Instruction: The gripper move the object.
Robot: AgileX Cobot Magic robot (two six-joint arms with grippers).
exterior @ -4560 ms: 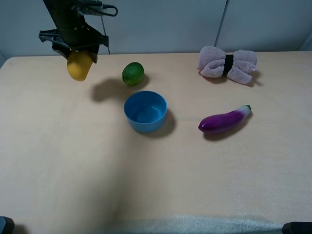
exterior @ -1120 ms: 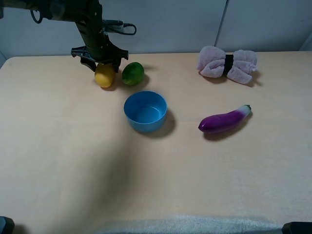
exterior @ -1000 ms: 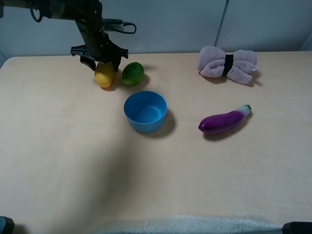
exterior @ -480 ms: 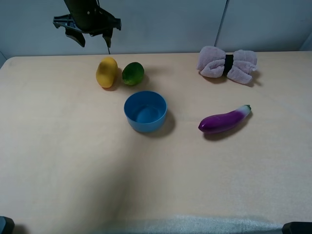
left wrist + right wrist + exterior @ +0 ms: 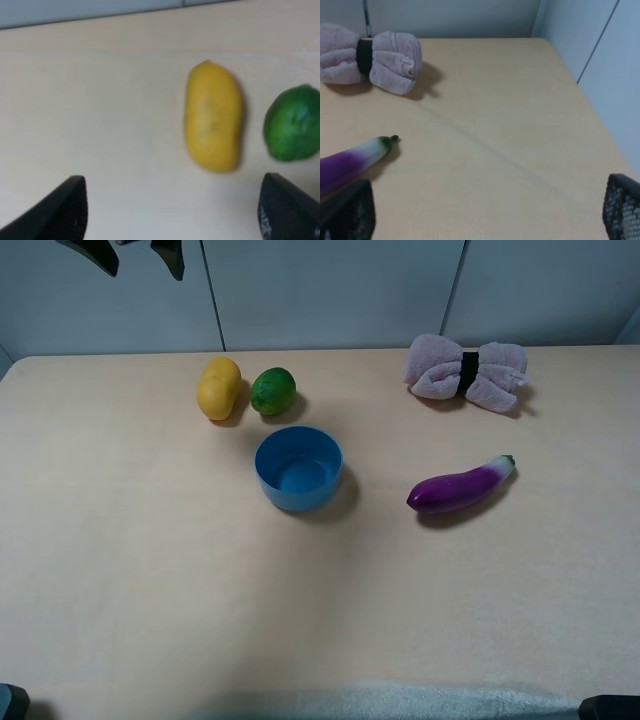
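Beside the lime (image 5: pixel 272 391), your yellow potato-like object (image 5: pixel 218 388) lies free on the worktop (image 5: pixel 150 570). Your left tool (image 5: pixel 172 210) stands apart above it, holding nothing. Placement appears complete; only retraction remains.

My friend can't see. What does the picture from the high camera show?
A yellow object lies on a tan table beside a green lime, with a blue bowl in front of them. To the right are a purple eggplant and a pink towel. A black gripper hangs open, top left.
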